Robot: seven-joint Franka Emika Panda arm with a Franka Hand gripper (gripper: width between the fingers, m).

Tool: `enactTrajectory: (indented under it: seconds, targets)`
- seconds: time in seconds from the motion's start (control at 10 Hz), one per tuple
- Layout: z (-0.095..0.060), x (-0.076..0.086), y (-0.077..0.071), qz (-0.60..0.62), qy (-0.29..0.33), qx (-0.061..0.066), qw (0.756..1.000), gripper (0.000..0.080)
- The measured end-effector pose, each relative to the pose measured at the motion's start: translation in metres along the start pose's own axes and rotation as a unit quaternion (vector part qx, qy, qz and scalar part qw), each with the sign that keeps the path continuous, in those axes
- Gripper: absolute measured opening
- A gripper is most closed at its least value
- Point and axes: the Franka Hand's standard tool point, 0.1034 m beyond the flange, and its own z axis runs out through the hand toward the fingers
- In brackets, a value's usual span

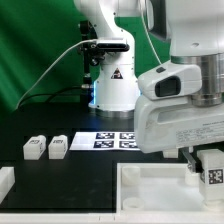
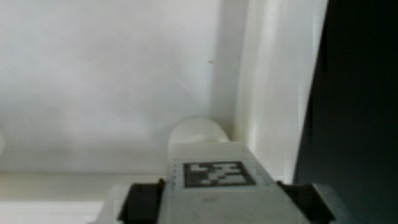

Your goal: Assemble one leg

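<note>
Gripping the leg (image 2: 214, 165) in a clenched claw (image 2: 217, 200), with its long axis straight down from the wrist toward the tabletop (image 2: 107, 90), tip near the corner by the raised rim (image 2: 267, 70); touching or not, impossible to tell. Leaving three spare legs (image 1: 35, 147) on the bench (image 1: 80, 166).

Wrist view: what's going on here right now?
The gripper is closed on one leg, tag face toward the wrist camera. It holds the leg at a corner of the white tabletop piece, near a rounded bump beside the raised rim. I cannot tell whether the leg touches the piece. Two more legs lie on the black table, to the exterior view's left of the marker board.
</note>
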Motion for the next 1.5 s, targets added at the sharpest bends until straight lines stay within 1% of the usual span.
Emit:
enactTrajectory:
  seconds: [0.1, 0.2, 0.3, 0.4, 0.5, 0.7, 0.8, 0.9, 1.0, 1.2, 1.3, 1.4, 1.5]
  targets:
    - [0.0, 0.003, -0.001, 0.102, 0.0, 0.015, 0.995, 0.0293]
    - [0.001, 0.002, -0.004, 0.189, -0.002, 0.016, 0.982, 0.0293]
    - [0.002, 0.003, -0.006, 0.293, -0.007, 0.03, 0.956, 0.0293]
    - [0.002, 0.003, -0.006, 0.361, -0.013, 0.043, 0.931, 0.0293]
    - [0.003, 0.003, -0.009, 0.387, -0.013, 0.042, 0.921, 0.0293]
    - [0.003, 0.003, -0.011, 0.481, -0.017, 0.041, 0.876, 0.0293]
    - [0.003, 0.003, -0.012, 0.513, -0.019, 0.041, 0.857, 0.0293]
    - [0.003, 0.003, -0.012, 0.545, -0.02, 0.043, 0.837, 0.0293]
    - [0.003, 0.007, -0.009, 0.6, -0.018, 0.059, 0.797, 0.0293]
    - [0.004, 0.006, -0.011, 0.595, -0.018, 0.058, 0.801, 0.0294]
    - [0.004, 0.006, -0.011, 0.595, -0.018, 0.058, 0.801, 0.0459]
    - [0.004, 0.006, -0.011, 0.591, -0.018, 0.058, 0.804, 0.0607]
    - [0.004, 0.003, -0.011, 0.555, -0.021, 0.052, 0.83, 0.0607]
